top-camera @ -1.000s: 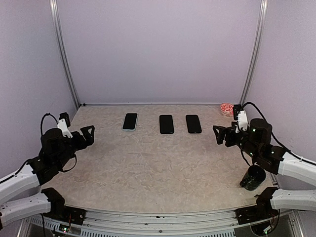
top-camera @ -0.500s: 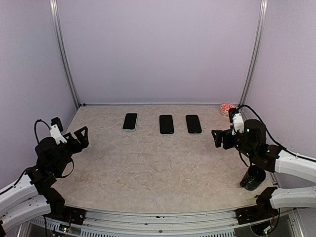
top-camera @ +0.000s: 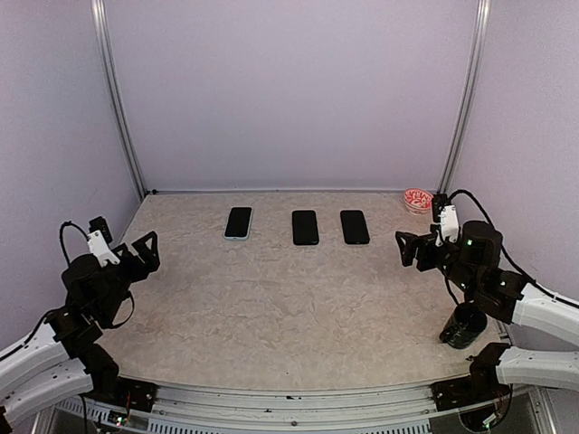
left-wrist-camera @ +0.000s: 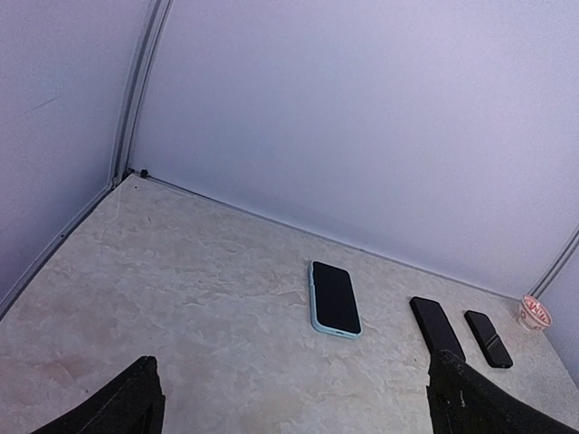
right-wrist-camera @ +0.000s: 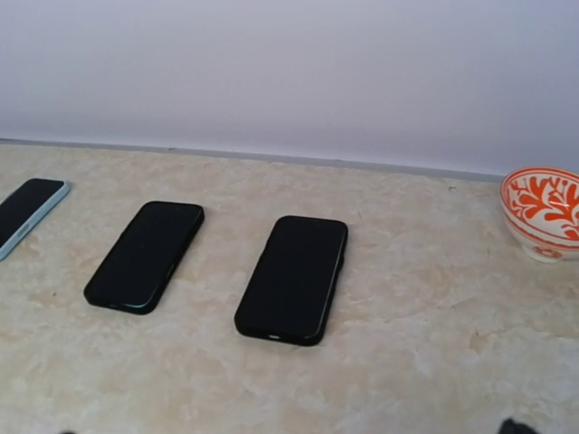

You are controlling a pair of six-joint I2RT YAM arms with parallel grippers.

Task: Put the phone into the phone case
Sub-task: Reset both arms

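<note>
Glossy-screened phone lies on a matt, marbled table.

Blue-edged phone, middle black phone, right black phone, red-patterned bowl

No text, label, brand or number is legible on the phones, bowl, worktop or walls.

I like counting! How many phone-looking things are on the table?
3, in a row at the far edge of the table: the light-blue-edged phone on the left, the middle black one, the right black one. None looks hidden.
</note>
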